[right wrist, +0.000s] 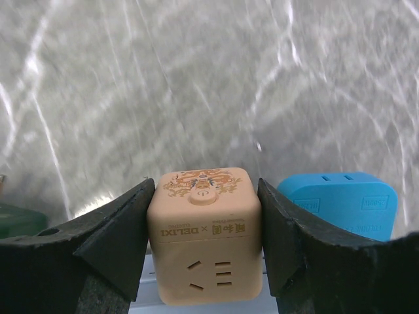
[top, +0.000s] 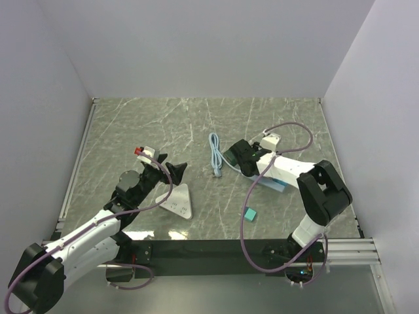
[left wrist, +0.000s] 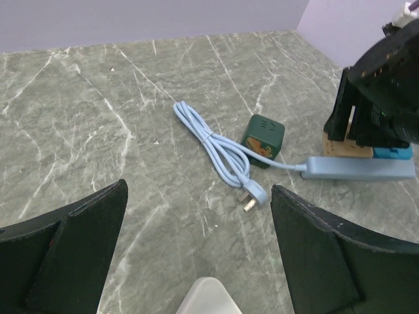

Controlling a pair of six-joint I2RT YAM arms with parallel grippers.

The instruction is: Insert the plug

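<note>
Beige cube plug adapter (right wrist: 205, 235) clamped between fingers of right gripper (right wrist: 206, 190), at grey power strip (left wrist: 359, 168) beside blue cube adapter (right wrist: 340, 203). Left gripper (left wrist: 200, 216) wide open, empty; pale-blue cable plug (left wrist: 254, 195) lies loose on marble table (left wrist: 98, 98).

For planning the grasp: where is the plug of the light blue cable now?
In the left wrist view the plug lies on the table, ahead of the open left gripper, nearer the camera than the green cube socket.

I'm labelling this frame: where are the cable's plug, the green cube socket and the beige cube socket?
plug (left wrist: 255, 192): left wrist view, blue body.
green cube socket (left wrist: 267, 129): left wrist view, top face.
beige cube socket (right wrist: 204, 242): right wrist view, front face.
</note>
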